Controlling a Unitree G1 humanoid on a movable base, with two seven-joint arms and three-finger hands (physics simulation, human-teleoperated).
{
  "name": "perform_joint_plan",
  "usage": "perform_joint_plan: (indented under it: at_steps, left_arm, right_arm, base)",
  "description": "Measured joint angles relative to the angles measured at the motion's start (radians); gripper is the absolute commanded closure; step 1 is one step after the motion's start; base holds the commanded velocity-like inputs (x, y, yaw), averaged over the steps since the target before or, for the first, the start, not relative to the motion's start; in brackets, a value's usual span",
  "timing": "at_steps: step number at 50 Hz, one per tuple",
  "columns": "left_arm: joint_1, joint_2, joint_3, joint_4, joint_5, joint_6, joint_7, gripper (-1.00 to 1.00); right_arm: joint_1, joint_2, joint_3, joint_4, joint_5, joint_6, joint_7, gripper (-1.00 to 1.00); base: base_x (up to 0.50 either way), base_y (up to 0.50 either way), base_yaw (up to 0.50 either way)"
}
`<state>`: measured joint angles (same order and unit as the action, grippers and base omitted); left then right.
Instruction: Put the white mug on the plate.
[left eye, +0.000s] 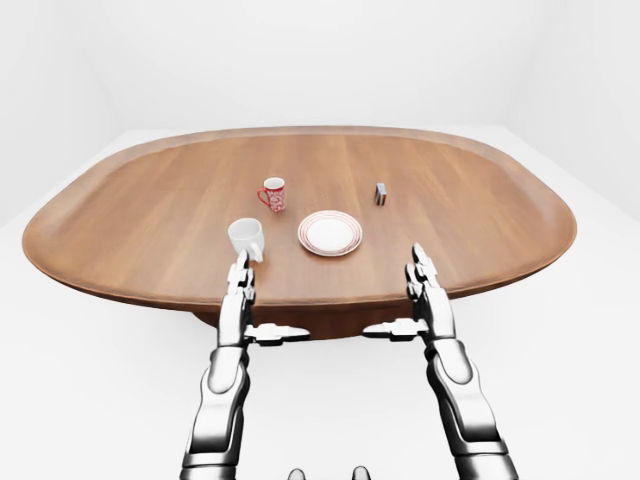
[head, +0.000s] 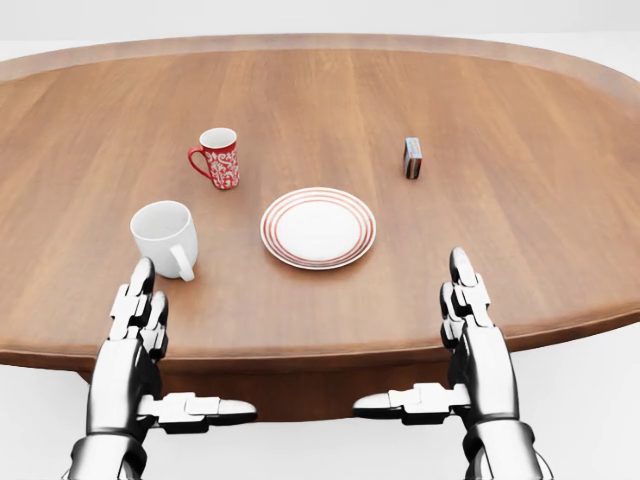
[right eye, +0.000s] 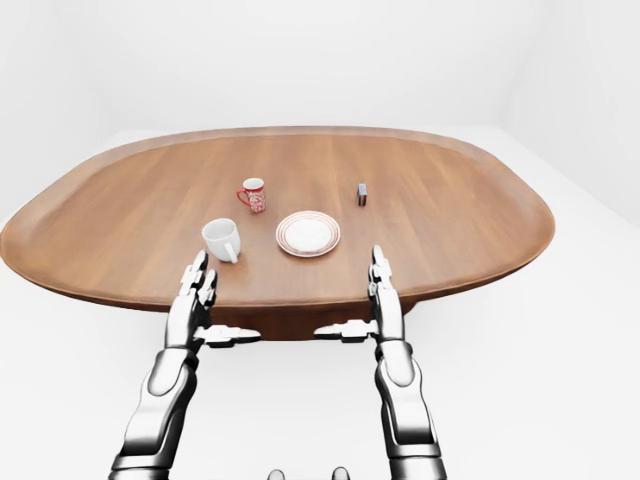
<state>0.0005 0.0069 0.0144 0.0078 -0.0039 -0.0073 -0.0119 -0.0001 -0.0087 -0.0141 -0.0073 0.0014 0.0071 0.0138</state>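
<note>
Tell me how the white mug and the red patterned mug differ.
The white mug is plain white; the red mug bears a red and white pattern. In the head view the white mug looks wider and sits lower and further left, just above the left hand; the red mug stands higher, further from both hands. The white mug's handle points down-right, the red mug's points left. Both stand upright on the table, off the plate.

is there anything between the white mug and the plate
No. In the head view only bare wood of the table separates the white mug from the plate; the red mug stands farther up.
</note>
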Motion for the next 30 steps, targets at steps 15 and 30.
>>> perform_joint_plan:
  at_steps: [15, 30]
  left_arm:
    - [-0.01, 0.022, 0.045, -0.058, -0.025, 0.058, -0.016, -1.0]
    - [-0.016, 0.033, 0.071, -0.129, -0.033, 0.095, -0.004, -1.0]
  right_arm:
    - [0.009, -0.02, -0.042, -0.071, 0.011, 0.045, 0.021, -1.0]
    - [0.023, -0.027, -0.066, -0.122, 0.05, 0.059, 0.049, -1.0]
  base:
    - [0.0, 0.0, 0.0]
    - [0.0, 0.0, 0.0]
